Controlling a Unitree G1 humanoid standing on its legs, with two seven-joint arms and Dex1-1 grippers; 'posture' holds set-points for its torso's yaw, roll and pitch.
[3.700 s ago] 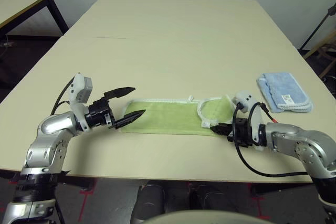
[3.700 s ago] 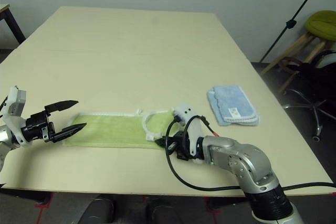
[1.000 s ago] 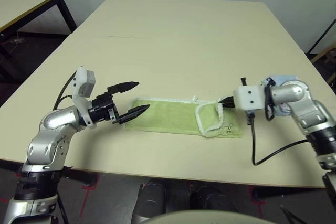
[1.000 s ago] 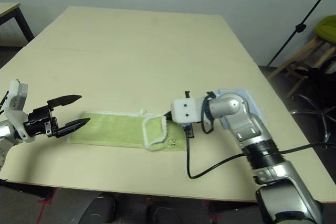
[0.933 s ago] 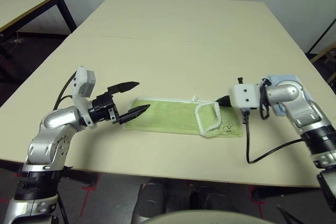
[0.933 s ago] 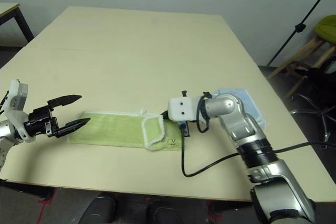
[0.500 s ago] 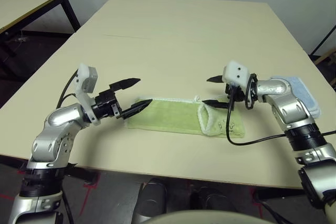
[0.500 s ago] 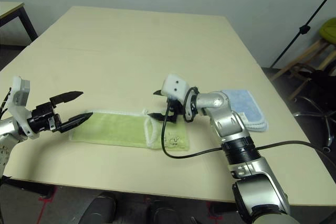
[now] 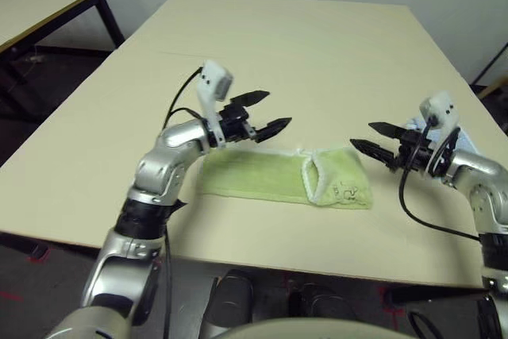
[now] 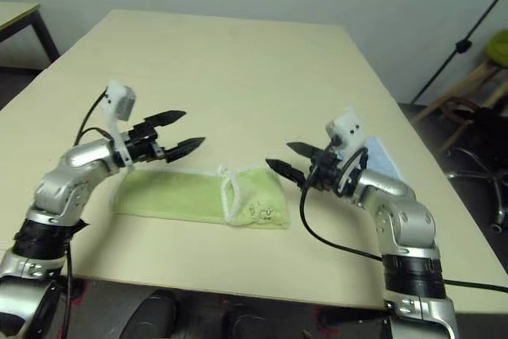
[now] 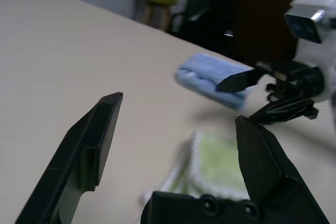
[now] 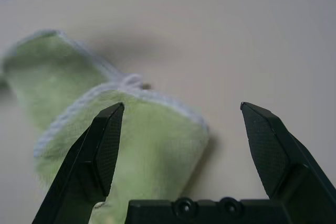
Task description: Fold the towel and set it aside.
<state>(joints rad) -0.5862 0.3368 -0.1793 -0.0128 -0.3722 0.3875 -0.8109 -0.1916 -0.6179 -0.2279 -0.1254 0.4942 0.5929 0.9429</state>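
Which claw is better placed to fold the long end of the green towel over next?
Probably the left claw: open, it hovers above the towel's unfolded stretch, while the right claw sits beyond the folded end.

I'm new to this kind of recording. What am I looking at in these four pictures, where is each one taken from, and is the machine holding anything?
This is a humanoid robot with two silver arms, working at a table. Two pictures come from cameras in its head, looking down over the arms. The other two come from a camera on each wrist, looking out along that arm's two black fingers.

On the table lies a lime-green towel, partly folded: its right end is turned back over itself, white edging showing. A folded light-blue cloth lies farther to the robot's right.

The left gripper hovers above the towel's far left part, jaws open and empty. The right gripper is just off the towel's right end, jaws also open and empty. So nothing is held, and the towel is not yet set aside.
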